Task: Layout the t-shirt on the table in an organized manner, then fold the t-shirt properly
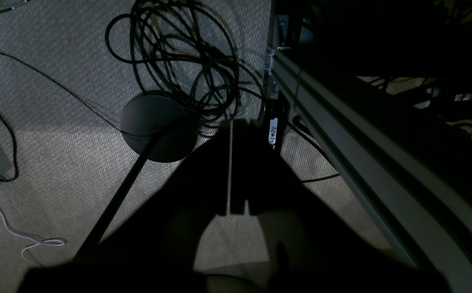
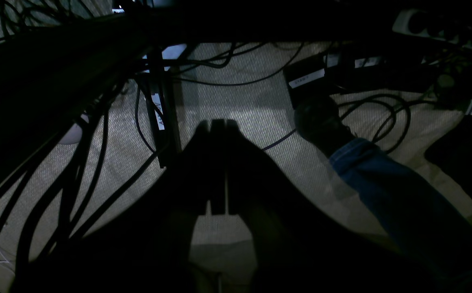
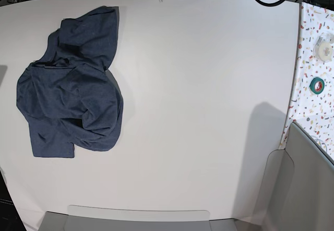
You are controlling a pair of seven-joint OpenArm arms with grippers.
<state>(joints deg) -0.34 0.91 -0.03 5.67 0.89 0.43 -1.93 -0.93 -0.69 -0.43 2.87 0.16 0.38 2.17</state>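
Observation:
The dark navy t-shirt (image 3: 70, 105) lies crumpled at the far left of the white table (image 3: 209, 111). No lettering shows on it. Neither arm appears in the base view. In the left wrist view my left gripper (image 1: 231, 126) is a dark silhouette over the carpeted floor, with its jaws shut and nothing between them. In the right wrist view my right gripper (image 2: 218, 124) is also shut and empty over the floor. Both grippers are far from the t-shirt.
A speckled terrazzo surface (image 3: 315, 58) at the right holds a green tape roll (image 3: 317, 85). Grey panels (image 3: 308, 189) stand at the front right. Coiled cables (image 1: 187, 61), a round stand base (image 1: 154, 126), a frame rail (image 1: 362, 142) and a jeans-clad leg (image 2: 394, 195) are at floor level.

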